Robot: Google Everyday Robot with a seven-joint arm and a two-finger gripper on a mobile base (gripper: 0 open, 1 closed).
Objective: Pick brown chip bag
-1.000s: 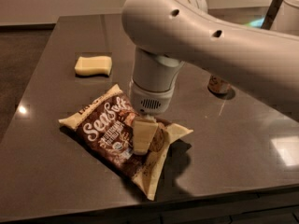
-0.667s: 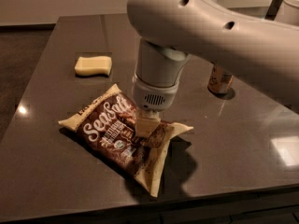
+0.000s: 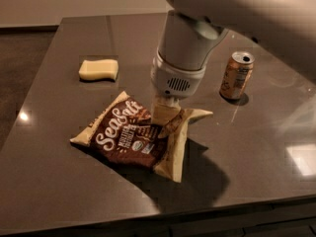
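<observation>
The brown chip bag [image 3: 123, 135] lies on the dark table [image 3: 54, 181] near its front edge, with white "Sea Salt" script facing up. My gripper [image 3: 165, 115] comes down from the white arm onto the bag's upper right part. Its cream fingers are closed on the bag there. The bag's right edge is crumpled and raised off the table, and its left side rests on the surface. The fingertips are partly hidden by the folded bag.
A pale yellow sponge [image 3: 98, 69] lies at the back left of the bag. An orange-brown drink can [image 3: 237, 75] stands upright to the right of the arm. The table's front edge runs just below the bag.
The arm has shifted up and back, uncovering the can. The bag's right edge has been pulled up and crumpled around the fingers.
</observation>
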